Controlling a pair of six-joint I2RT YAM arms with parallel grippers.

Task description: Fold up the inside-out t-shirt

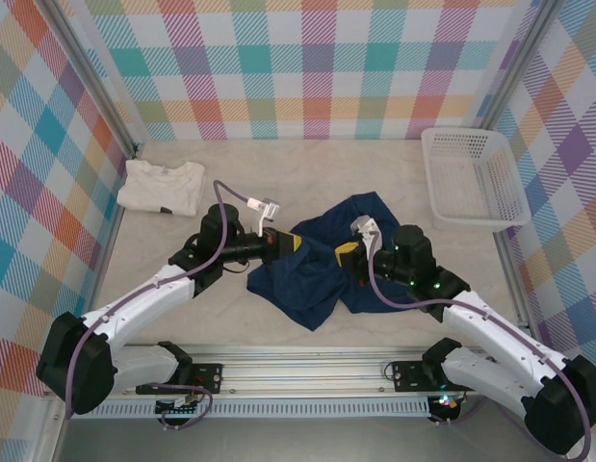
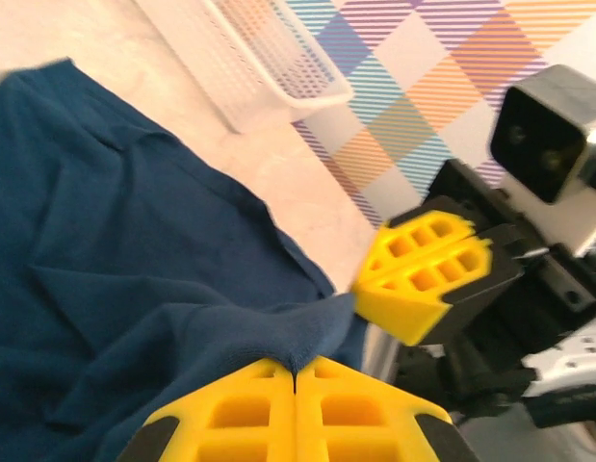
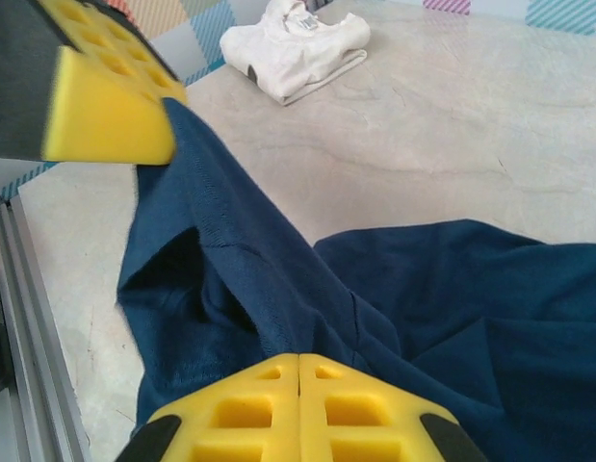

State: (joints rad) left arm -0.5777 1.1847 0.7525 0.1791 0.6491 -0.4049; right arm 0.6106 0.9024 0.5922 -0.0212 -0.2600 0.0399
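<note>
On the worktop [image 1: 307,168], the inside-out t-shirt [image 1: 312,289] lies bunched, its 9 o'clock edge pinched in the closed left tool [image 1: 290,242], its middle pinched in the closed right tool [image 1: 346,255].

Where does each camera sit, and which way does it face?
Top external: above and behind the bases, looking down at the table; left gripper and right gripper show.
Left wrist: along its own shut fingers, toward the basket.
Right wrist: along its own shut fingers, toward the cream shirt.
Shared: all show the navy t-shirt; each wrist view catches the other gripper.
</note>
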